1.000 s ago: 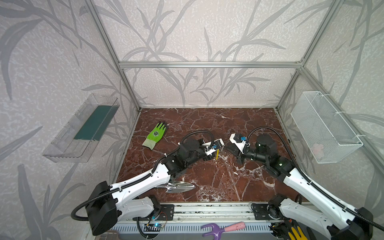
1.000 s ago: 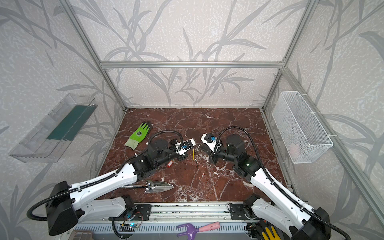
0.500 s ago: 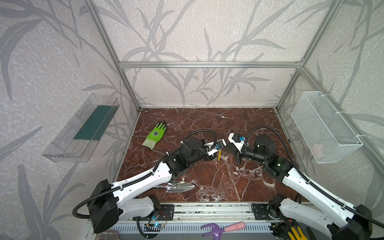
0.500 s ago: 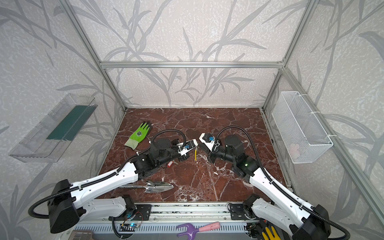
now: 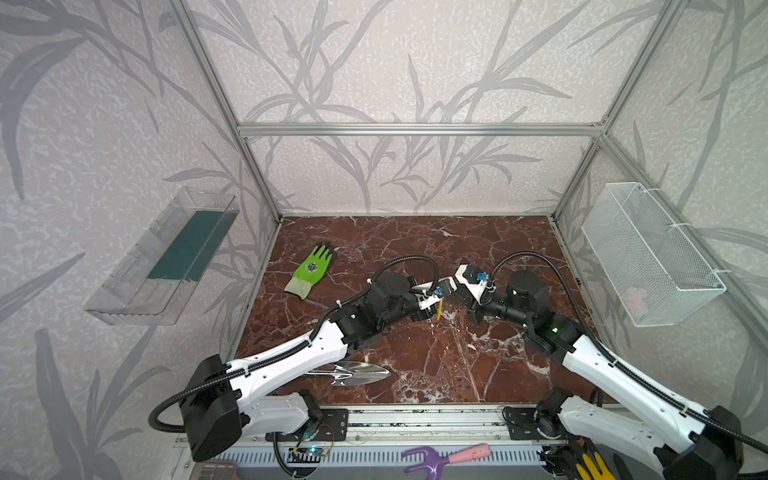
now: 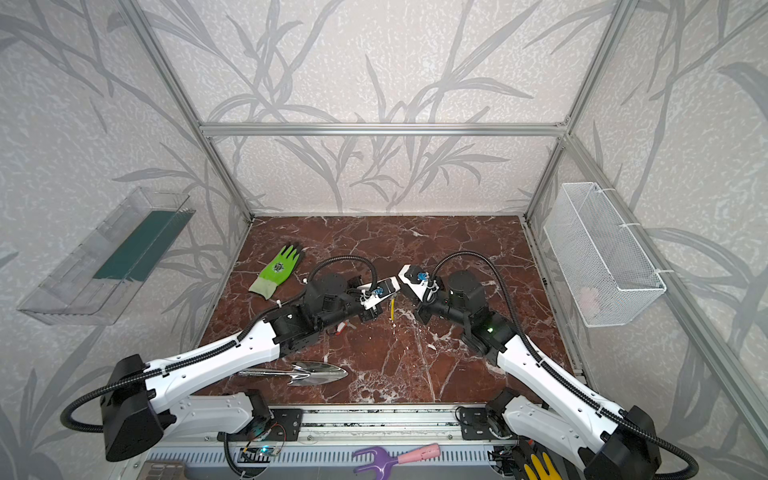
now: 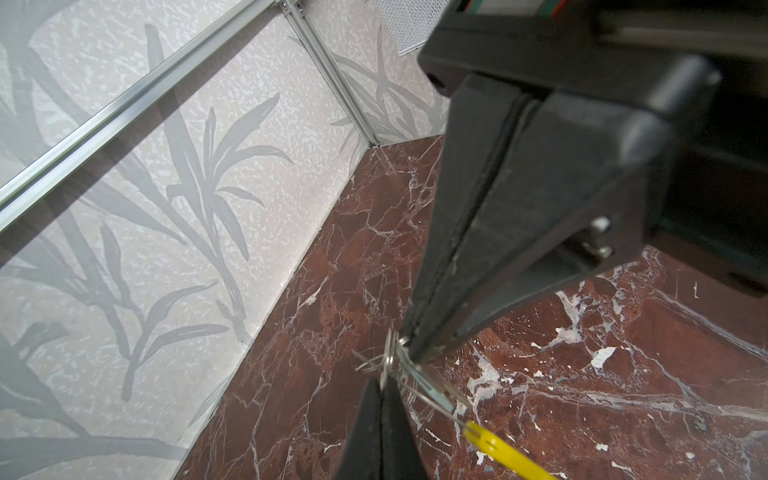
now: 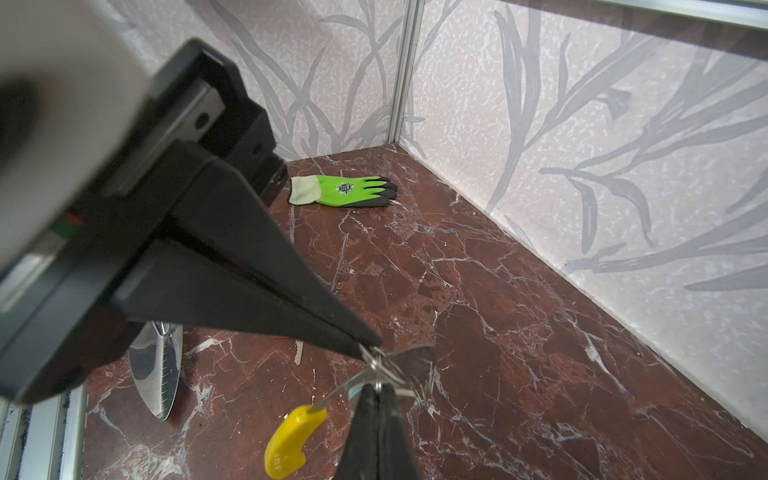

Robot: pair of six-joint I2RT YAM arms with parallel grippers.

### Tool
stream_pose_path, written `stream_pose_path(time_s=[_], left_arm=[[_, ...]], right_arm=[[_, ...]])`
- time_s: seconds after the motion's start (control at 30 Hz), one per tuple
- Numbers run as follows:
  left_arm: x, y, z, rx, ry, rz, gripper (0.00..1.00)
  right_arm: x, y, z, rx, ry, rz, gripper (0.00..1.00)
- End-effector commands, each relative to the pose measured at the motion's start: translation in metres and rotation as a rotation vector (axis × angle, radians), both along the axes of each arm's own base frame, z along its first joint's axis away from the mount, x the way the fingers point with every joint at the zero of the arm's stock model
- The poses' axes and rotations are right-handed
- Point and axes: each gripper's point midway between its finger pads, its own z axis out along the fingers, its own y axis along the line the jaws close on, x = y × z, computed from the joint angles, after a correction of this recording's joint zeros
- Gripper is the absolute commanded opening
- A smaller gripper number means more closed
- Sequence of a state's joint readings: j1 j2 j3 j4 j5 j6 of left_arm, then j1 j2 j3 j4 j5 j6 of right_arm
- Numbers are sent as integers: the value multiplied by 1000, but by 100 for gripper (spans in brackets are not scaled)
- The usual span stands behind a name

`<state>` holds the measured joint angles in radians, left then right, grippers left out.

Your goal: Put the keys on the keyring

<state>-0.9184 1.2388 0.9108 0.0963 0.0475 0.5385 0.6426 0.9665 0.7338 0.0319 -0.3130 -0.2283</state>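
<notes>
- left gripper (image 7: 380, 384) — jaws together, pinching the thin wire of the keyring (image 8: 386, 368)
- right gripper (image 8: 377, 388) — jaws together on the same keyring, tips nearly touching; yellow segment (image 8: 289, 442) hangs below

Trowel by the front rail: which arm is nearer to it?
Left. The left arm passes directly over the trowel; the right arm stands well apart from it, on the other side.

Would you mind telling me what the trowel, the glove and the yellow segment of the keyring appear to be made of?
Trowel: polished steel by its look, mirror-bright with sharp reflections. Glove: seemingly knitted green fabric with a black, probably rubbery coating on the fingertips. Keyring's yellow segment: likely plastic, smooth, opaque and softly glossy.
</notes>
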Motion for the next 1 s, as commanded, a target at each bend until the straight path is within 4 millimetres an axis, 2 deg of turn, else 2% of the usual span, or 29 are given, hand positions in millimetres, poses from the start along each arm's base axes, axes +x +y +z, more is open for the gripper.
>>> stream_pose_path(time_s=[0.0,0.23,0.5,0.97], left_arm=[[-2,-6,9,-2,-12,-12,0],[3,-8,9,11,-8,14,0],[6,-8,6,27,-3,29,0],[11,-8,3,45,17,60,0]], right_arm=[[3,0,11,36,-41,-18,0],[-3,3,11,47,-48,17,0],[-1,-2,14,59,-65,-15,0],[-5,0,8,25,-74,14,0]])
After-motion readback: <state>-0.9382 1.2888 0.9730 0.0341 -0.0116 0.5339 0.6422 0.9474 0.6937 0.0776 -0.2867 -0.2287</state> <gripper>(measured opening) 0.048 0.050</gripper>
